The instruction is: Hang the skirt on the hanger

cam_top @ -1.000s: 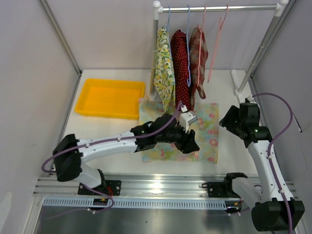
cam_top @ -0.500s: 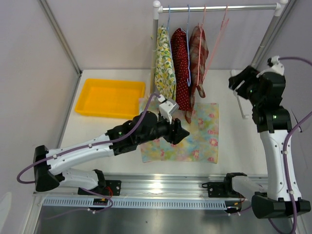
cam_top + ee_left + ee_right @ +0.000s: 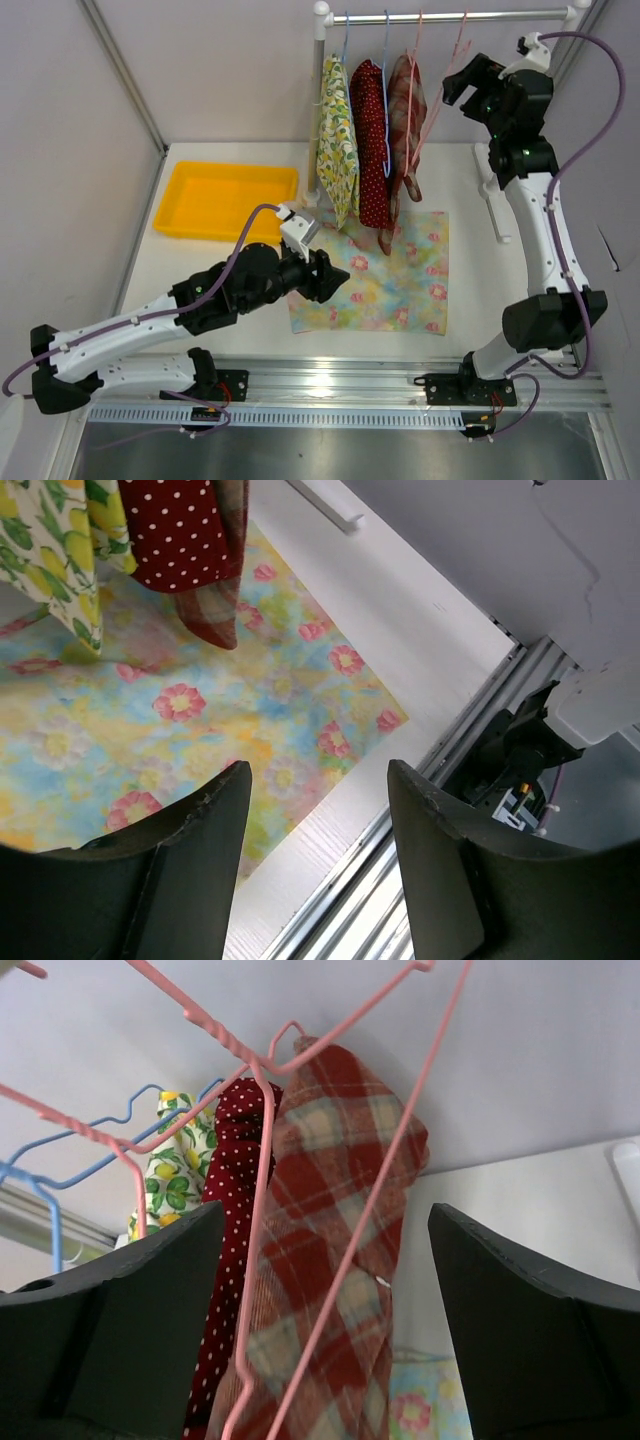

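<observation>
Both tools are standing open and empty: the right tool [image 3: 325, 1225] is facing the bare pink hanger [image 3: 346, 1250], the left tool [image 3: 318, 780] hovering above the flat-lying skirt [image 3: 395, 280], whose edge probably needs gripping next.

A lab test cell: grey panels [image 3: 60, 150] wall a white table [image 3: 470, 300], with an aluminium rail [image 3: 330, 378] along its near edge.

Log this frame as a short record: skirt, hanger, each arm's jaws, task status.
skirt: floral cloth skirt flat on the table, unheld
hanger: empty pink wire hanger on the white rail
left jaws: open, empty, over the skirt's left part
right jaws: open, raised beside the pink hanger, not gripping it
status: skirt not yet hung
</observation>
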Controlling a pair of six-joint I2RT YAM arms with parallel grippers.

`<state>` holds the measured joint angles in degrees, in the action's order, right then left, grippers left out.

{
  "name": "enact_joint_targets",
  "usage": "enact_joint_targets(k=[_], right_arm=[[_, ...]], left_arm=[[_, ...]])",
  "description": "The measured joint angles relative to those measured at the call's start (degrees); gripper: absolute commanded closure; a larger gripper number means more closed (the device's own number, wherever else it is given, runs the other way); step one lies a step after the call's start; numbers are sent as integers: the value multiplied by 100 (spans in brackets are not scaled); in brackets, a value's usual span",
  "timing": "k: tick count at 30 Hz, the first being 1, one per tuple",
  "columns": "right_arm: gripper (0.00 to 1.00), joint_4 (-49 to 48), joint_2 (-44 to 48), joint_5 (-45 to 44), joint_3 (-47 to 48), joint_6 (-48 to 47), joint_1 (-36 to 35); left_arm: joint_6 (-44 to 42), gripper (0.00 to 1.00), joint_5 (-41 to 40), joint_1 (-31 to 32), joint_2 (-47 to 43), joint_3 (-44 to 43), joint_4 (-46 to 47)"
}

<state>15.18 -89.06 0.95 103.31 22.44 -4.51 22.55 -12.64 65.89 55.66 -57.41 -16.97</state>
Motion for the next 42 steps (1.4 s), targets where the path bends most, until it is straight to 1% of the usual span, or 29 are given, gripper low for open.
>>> enact_joint_targets(k=[4, 8, 12, 16, 19, 23, 28, 30, 34, 37, 38, 39, 41, 42], right_arm=[[10, -26, -588, -98, 533, -223, -225], [14, 103, -1069, -463, 1259, -442, -402], [18, 293, -1311, -909, 1735, -573, -494], [20, 531, -1604, -1167, 2282, -695, -514], [21, 654, -1768, -1325, 2479, -804, -527], [25, 782, -1893, -1497, 2487, -949, -581], [37, 984, -1967, -1668, 2487, -1086, -640], [44, 1014, -1967, -1725, 2487, -1128, -664], [49, 1025, -1956, -1893, 2463, -1263, -730], [55, 1038, -1886, -2009, 2352, -1364, -761], [61, 1064, -1856, -2033, 2332, -1405, -767], [64, 1084, -1834, -2059, 2326, -1432, -769], [68, 1113, -1773, -2111, 2315, -1488, -776], [69, 1126, -1740, -2129, 2315, -1506, -778]], left_arm=[[13, 37, -127, 0, -173, 192, -177], [44, 37, -223, 0, -245, 269, -345], [46, 36, -275, 0, -282, 278, -439], [44, 36, -358, 0, -293, 278, -538], [44, 36, -378, 0, -293, 278, -625], [42, 36, -404, 0, -295, 278, -691], [39, 35, -442, 0, -297, 278, -765], [37, 35, -474, 0, -310, 278, -769], [37, 35, -479, 0, -339, 280, -769], [37, 35, -479, 0, -358, 306, -772], [37, 35, -479, 0, -361, 313, -774], [37, 35, -479, 0, -361, 321, -772], [37, 35, -479, 0, -361, 330, -780], [37, 35, -479, 0, -361, 332, -780]])
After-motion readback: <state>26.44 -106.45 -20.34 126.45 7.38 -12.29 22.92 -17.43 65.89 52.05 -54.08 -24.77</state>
